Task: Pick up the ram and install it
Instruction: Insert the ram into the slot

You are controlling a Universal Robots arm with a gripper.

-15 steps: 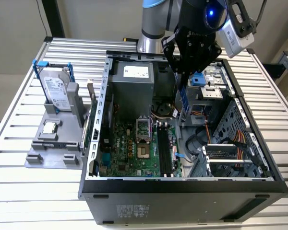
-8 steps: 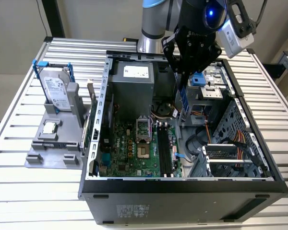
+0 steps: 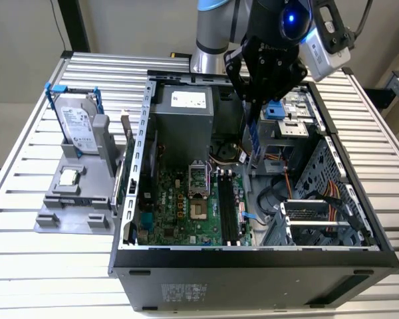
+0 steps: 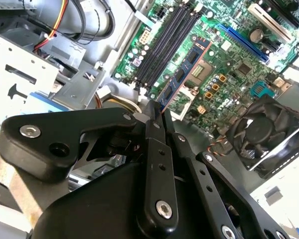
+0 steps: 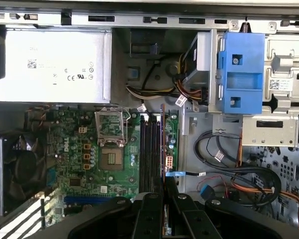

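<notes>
In the exterior view my arm (image 3: 213, 33) stands over the open computer case (image 3: 253, 256). My claw (image 3: 254, 109) points down into it, pinched shut on the ram (image 3: 251, 139), which hangs upright beneath my fingers, above the motherboard (image 3: 179, 206). In the second wrist view the ram (image 4: 182, 74) juts from my claw (image 4: 157, 112), its chips showing, over the memory slots (image 4: 167, 42). In the first wrist view the ram (image 5: 163, 144) is edge-on, a thin line beside those slots (image 5: 149, 149).

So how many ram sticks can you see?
1. The ram is pinched in the gripper, held over the black slots, which look empty. Another one could be hidden behind the gripper.
</notes>
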